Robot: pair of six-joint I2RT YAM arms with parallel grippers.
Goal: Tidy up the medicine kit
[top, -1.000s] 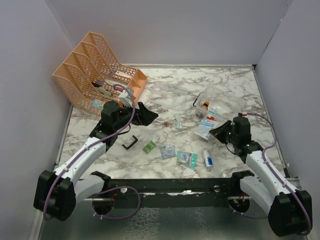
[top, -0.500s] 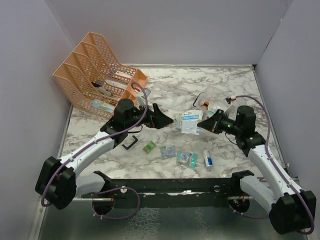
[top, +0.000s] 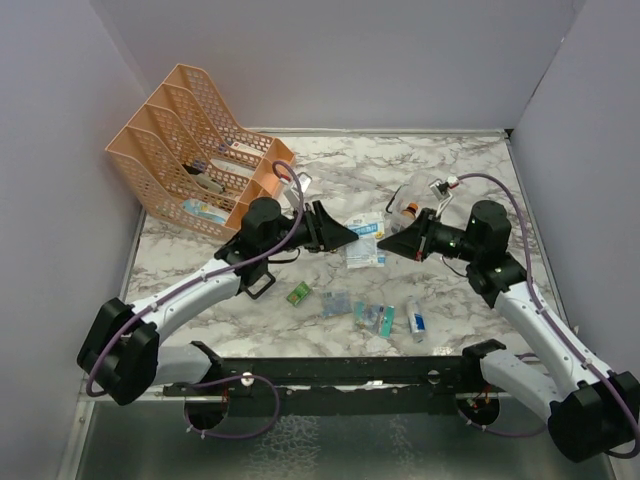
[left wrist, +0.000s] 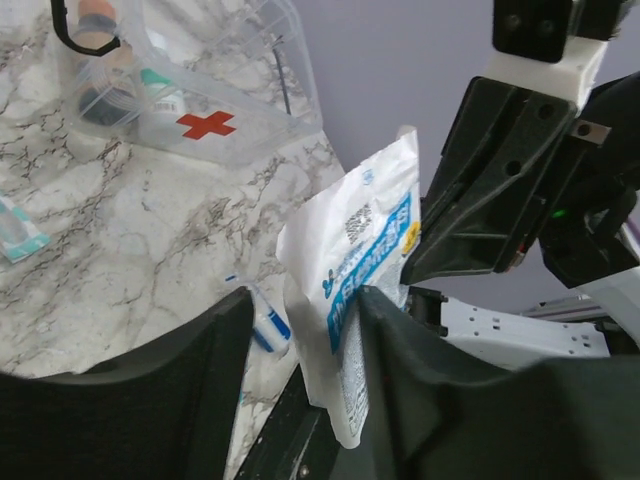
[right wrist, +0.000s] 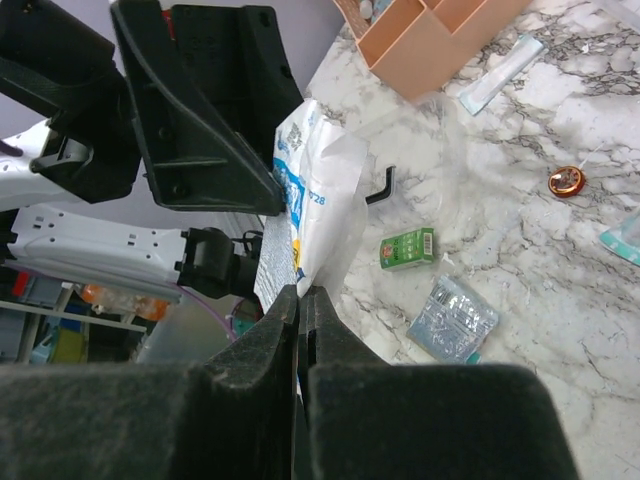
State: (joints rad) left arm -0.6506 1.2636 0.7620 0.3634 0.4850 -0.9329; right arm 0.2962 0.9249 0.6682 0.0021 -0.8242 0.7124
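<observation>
A white pouch with blue print (top: 365, 243) hangs in the air between the two arms, above the middle of the table. My right gripper (top: 390, 245) is shut on one edge of it; in the right wrist view the pouch (right wrist: 315, 190) rises from the closed tips (right wrist: 300, 292). My left gripper (top: 345, 237) faces it from the left. In the left wrist view the pouch (left wrist: 365, 250) sits between the left gripper's (left wrist: 305, 300) parted fingers, against the right finger, with a gap to the left one. The clear medicine kit case with a red cross (left wrist: 210, 125) lies behind, at the back right (top: 415, 200).
A peach slotted organizer (top: 200, 150) stands at the back left. On the marble lie a green box (top: 298, 294), a blister pack (top: 335, 302), teal packets (top: 373, 317), a white-blue tube (top: 415, 322), a black clip (top: 262, 285) and a copper disc (right wrist: 566, 180).
My right gripper lifted the pouch off the table and carried it left. The left arm swung right from the organizer to meet it, and its jaws have narrowed around the pouch.
</observation>
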